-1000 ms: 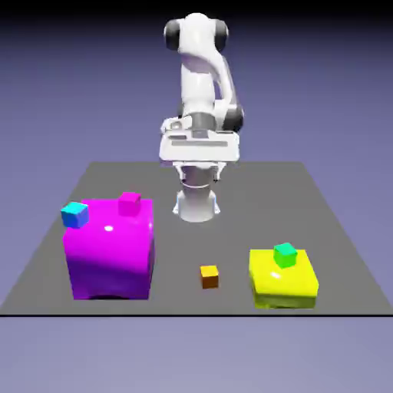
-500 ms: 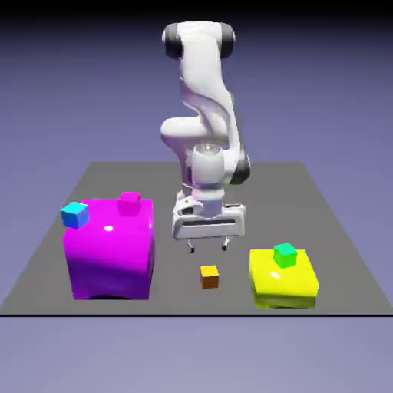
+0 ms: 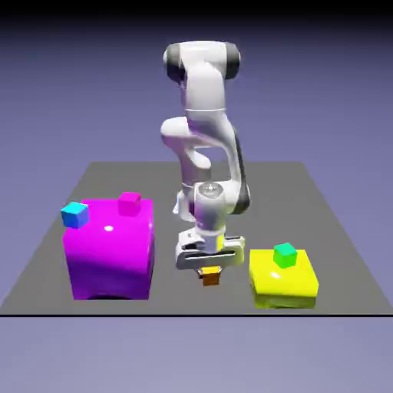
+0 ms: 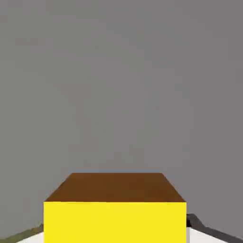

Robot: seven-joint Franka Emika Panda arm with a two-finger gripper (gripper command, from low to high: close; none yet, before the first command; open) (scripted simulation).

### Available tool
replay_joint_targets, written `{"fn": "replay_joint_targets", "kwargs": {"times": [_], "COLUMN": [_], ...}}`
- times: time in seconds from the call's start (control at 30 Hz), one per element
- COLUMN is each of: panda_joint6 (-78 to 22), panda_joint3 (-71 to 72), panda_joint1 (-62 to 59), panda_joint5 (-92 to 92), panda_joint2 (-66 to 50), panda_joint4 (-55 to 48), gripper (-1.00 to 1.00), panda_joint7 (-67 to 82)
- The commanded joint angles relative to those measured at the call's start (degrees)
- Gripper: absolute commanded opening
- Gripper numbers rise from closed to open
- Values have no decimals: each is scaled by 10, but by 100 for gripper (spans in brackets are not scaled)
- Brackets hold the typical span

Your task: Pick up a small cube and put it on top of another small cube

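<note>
Low in the frame's middle, our gripper (image 3: 210, 270) is clamped on the tiny orange cube (image 3: 209, 278); we judge it light, rigid, best pinched across opposite flat faces.

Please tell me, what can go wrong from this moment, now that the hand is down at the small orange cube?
1. The hand is shut on the orange cube, which is tiny and fills the hand view's bottom edge; the grip may be shallow, so the cube could slip when lifted.
2. The yellow block with the green cube stands close on the exterior view's right; a low sideways move could bump them.
</note>
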State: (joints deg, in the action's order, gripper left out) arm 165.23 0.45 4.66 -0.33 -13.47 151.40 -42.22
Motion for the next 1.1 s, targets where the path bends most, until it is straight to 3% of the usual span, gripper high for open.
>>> {"fn": "replay_joint_targets", "kwargs": {"times": [0.0, 0.1, 0.7, 0.77, 0.93, 0.97, 1.07], "panda_joint6": [-17, -55, -494, -499, -385, -385, -435], "panda_joint3": [0, 11, -3, -10, -11, -11, -10], "panda_joint1": [0, -14, -317, -318, -318, -318, -318], "panda_joint5": [1, 1, -2, -1, -2, -2, -2], "panda_joint2": [21, 83, 400, 389, 345, 345, 364], "panda_joint4": [4, 5, -109, -109, -40, -40, -70], "gripper": [-100, -100, -100, -100, -100, 100, 100], "panda_joint7": [1, -12, -367, -370, -370, -370, -370]}}
